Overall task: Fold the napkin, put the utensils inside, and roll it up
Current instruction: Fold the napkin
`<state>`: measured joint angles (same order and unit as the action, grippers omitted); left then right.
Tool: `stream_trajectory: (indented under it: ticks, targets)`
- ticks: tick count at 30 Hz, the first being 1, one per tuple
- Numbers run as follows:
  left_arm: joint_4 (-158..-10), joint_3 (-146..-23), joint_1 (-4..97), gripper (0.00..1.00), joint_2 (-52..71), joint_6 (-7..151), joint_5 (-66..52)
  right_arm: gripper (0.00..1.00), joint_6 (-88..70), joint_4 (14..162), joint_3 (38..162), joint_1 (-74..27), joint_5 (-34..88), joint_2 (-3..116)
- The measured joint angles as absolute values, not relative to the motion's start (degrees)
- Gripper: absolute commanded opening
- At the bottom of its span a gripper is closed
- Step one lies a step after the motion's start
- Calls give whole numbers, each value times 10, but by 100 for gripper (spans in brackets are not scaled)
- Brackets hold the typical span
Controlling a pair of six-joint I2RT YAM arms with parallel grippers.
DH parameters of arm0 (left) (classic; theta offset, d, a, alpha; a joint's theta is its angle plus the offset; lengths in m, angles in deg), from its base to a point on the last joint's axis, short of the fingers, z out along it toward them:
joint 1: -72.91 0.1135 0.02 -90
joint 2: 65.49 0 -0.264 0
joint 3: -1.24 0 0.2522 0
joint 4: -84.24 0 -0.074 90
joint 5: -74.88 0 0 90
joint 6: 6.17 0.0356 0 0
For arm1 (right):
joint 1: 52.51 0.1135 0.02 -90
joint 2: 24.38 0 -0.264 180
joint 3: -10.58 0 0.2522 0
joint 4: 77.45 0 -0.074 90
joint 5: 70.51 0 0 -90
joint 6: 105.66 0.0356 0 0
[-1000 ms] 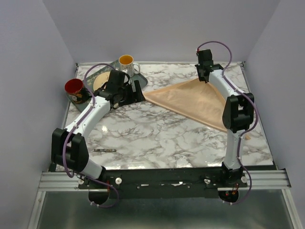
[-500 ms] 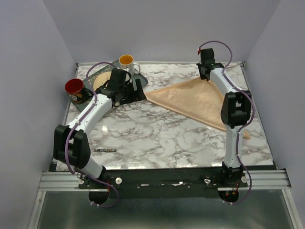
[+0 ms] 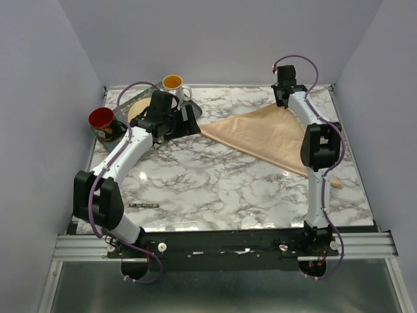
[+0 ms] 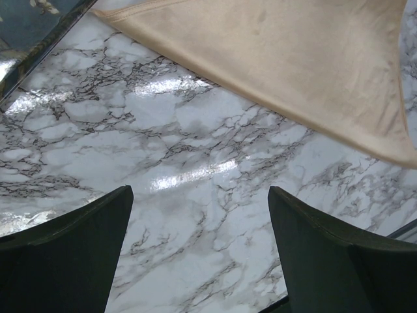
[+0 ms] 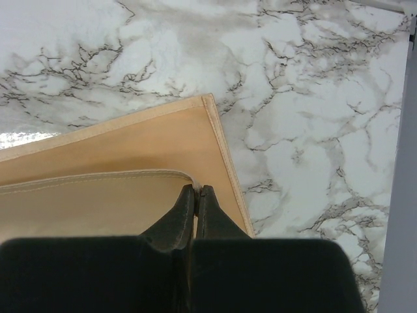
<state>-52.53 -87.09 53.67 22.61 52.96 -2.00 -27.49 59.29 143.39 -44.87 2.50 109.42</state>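
Note:
The peach-tan napkin (image 3: 273,134) lies as a folded triangle on the right half of the marble table. Its left tip points at my left gripper. My right gripper (image 3: 286,104) is at the napkin's far corner, shut on the upper layer's hemmed edge (image 5: 197,188), with the lower layer (image 5: 156,140) flat beneath. My left gripper (image 3: 187,122) is open and empty, high over bare marble (image 4: 199,248), just short of the napkin's left tip (image 4: 280,59). One thin metal utensil (image 3: 143,205) lies at the near left; no others show.
A red mug (image 3: 102,119) and a yellow mug (image 3: 172,83) stand at the far left. Between them is a cream plate (image 3: 137,112) on a dark mat (image 4: 32,26). The table's right rail (image 5: 401,195) runs beside my right gripper.
My right gripper has moved a little back and right with the napkin corner, stretching the fold flatter. My left gripper has shifted slightly toward the back.

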Motion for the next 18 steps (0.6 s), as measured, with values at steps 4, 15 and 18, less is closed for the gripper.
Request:
stream_trajectory:
  ticks: [4,15,18]
  targets:
    - [-525,-871,537,94,228,530,-20,3,-278,594,1446,-450,29,1106]
    - [-525,-871,537,94,234,530,-20,4,-299,599,1472,-450,44,1120]
    - [-525,-871,537,94,235,530,-20,4,-304,601,1477,-451,46,1120]
